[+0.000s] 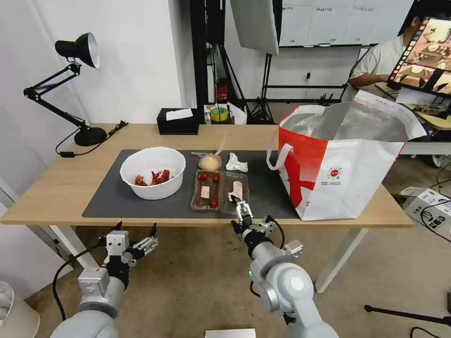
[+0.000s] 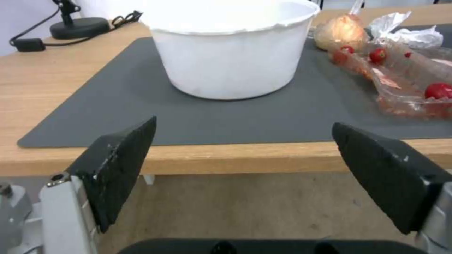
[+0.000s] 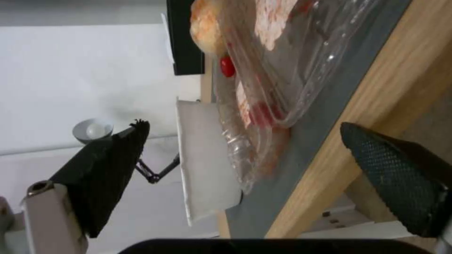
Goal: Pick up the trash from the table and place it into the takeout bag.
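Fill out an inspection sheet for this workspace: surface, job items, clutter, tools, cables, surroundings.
Surface: light-wood table with a dark grey mat.
Job's things: white bowl with red scraps, clamshell tray, bagged bun and crumpled tissue on the mat; takeout bag open at the table's right end.
Clutter: black tissue box and desk lamp at the back.
Grippers: left tool open, before the table edge; right tool open at the tray's near edge.
Cables: lamp cord on the table.
Surroundings: cardboard box on the floor, right.
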